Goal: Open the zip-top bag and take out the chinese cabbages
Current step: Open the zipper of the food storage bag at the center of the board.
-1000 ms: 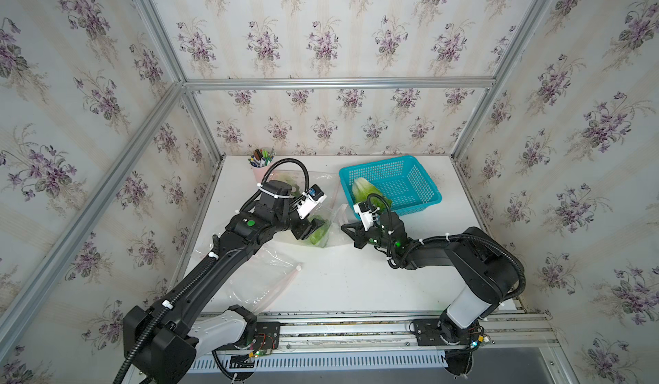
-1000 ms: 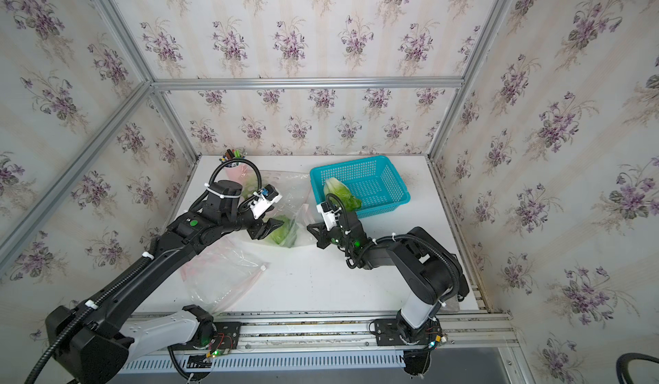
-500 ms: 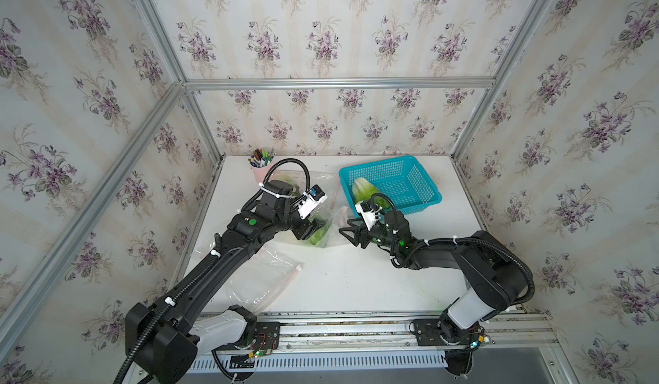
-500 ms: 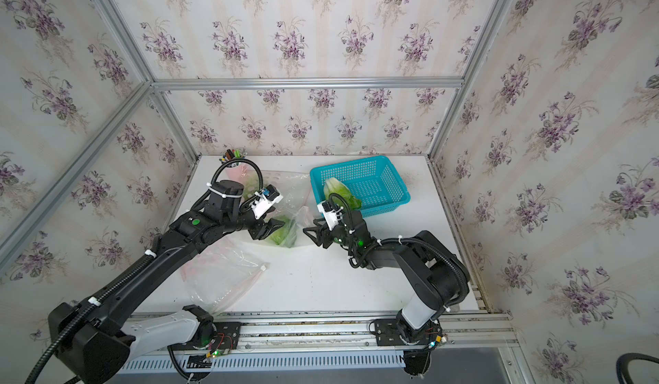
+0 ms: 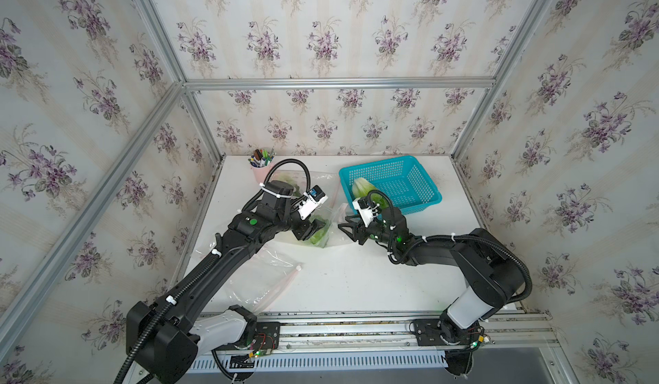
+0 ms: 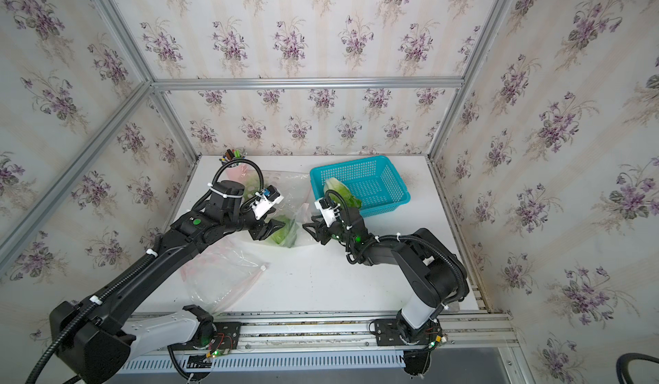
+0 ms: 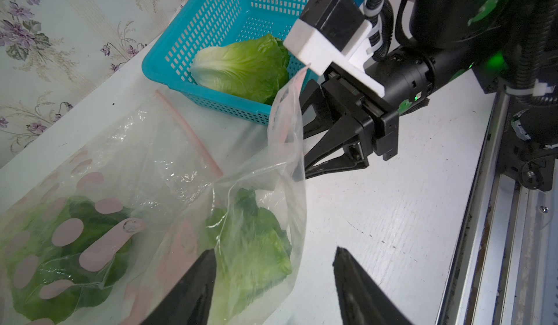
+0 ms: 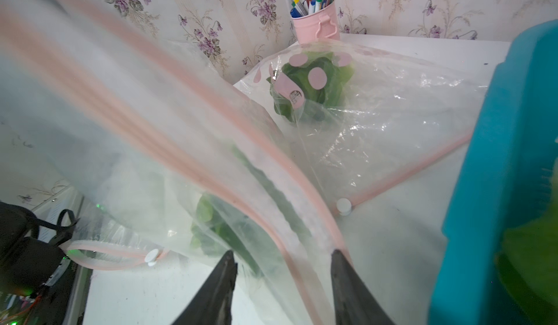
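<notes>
Two crinkly green cabbages (image 7: 250, 257) lie in clear crumpled bags (image 7: 169, 157); another rests in the teal mesh basket (image 5: 422, 186) at one o'clock. Left gripper (image 7: 274, 251) and right gripper (image 8: 280, 252) gape open.

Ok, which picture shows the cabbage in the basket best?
The left wrist view: the cabbage shows close, nearly whole, in the basket. Both top views show it small, partly behind a cable. The right wrist view shows only a blurred green edge.

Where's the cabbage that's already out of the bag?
In a top view the cabbage lies at the left end of the blue basket, toward the back right of the table, just beyond the right hand.
</notes>
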### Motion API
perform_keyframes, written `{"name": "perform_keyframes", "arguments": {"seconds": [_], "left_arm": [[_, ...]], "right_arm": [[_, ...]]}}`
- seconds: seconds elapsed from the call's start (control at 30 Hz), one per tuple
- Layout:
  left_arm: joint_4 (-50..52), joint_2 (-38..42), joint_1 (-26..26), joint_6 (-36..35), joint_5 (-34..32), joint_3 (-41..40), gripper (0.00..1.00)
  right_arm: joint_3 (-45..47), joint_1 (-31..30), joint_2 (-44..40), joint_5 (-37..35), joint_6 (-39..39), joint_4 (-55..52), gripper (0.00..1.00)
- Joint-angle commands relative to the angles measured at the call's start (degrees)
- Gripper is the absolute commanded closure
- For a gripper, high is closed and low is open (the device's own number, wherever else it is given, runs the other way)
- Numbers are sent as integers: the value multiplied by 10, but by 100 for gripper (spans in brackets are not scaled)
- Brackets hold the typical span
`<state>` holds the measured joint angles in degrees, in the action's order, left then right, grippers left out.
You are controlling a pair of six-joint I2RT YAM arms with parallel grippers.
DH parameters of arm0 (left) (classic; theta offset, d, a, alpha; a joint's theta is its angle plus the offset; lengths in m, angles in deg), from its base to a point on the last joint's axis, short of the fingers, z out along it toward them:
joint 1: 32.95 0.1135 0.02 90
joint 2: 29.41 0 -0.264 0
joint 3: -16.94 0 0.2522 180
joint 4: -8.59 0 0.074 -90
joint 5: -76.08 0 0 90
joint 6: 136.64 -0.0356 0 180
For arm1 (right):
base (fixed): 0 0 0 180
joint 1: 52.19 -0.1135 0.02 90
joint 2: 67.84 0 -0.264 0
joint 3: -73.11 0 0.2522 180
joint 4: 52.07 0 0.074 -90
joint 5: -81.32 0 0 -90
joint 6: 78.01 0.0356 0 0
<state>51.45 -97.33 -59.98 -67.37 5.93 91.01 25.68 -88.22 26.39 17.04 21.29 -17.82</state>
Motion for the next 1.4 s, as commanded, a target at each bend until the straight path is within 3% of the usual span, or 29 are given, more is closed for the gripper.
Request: {"name": "perform_keyframes", "arguments": {"seconds": [0.0, 0.43, 0.6, 0.63, 0.73, 0.87, 1.07, 1.17, 1.37], "left_arm": [[-14, 0, 0, 4, 8, -1, 36], [-17, 8, -1, 4, 25, -4, 37], [-21, 17, -2, 0, 44, -9, 37], [-23, 17, -2, 0, 47, -10, 37], [-27, 16, -3, 2, 55, -11, 37], [-28, 17, -5, 2, 57, -12, 37], [-28, 20, -6, 1, 58, -13, 37], [-28, 17, -6, 2, 60, -13, 37], [-28, 13, -7, 2, 62, -13, 37]], "right_arm": [[21, 0, -14, -15, -17, 41, 45], [47, 1, -69, 78, -22, 76, 35], [76, 44, -109, 97, 15, 109, 32], [68, 74, -106, 107, 25, 103, 32], [17, 110, -71, 176, 51, 62, 29], [-23, 135, -22, 282, 107, 104, 29], [-53, 135, 36, 381, 184, 157, 42], [-42, 134, 42, 373, 189, 165, 48], [-23, 126, 29, 314, 135, 123, 46]]}}
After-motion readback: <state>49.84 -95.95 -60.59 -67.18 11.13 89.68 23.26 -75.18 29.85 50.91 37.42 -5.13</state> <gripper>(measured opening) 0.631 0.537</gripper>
